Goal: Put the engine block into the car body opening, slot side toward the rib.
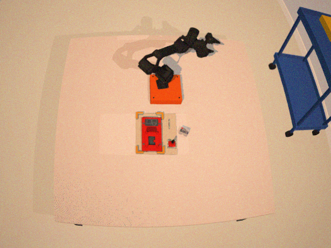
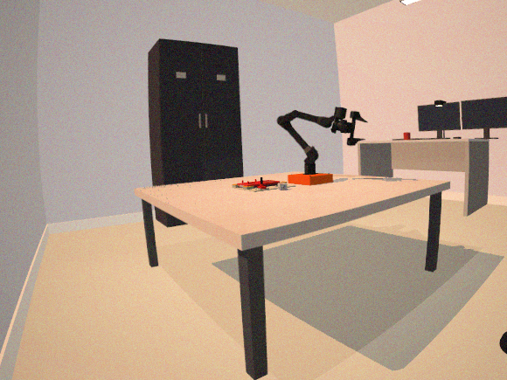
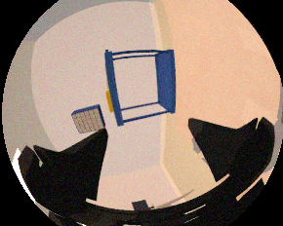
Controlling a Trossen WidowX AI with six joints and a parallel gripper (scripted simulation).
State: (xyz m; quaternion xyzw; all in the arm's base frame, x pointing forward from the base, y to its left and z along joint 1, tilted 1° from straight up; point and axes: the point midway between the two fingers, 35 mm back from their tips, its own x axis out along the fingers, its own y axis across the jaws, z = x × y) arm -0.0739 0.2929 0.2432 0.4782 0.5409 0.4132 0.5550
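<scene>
The engine block (image 1: 184,130) (image 2: 282,186) is a small light-grey block with darker markings. It sits turned at an angle on the table, just right of the board in the top view. The red car body (image 1: 146,135) lies on the board between orange corner pieces. Its opening (image 1: 151,140) shows as a dark square near the lower end, with a small red rib at its right side. My gripper (image 1: 217,47) (image 2: 364,130) (image 3: 148,128) is wide open and empty. It is high above the table's back right part, far from the block and the body. The block's slot is too small to make out.
The beige board (image 1: 170,151) carries a thin pale pin (image 1: 169,124) and a small red part (image 1: 172,144) with a black knob, near the block. The orange arm base (image 1: 166,97) stands behind the board. A blue cart (image 1: 297,89) (image 3: 166,80) stands beyond the table's right edge.
</scene>
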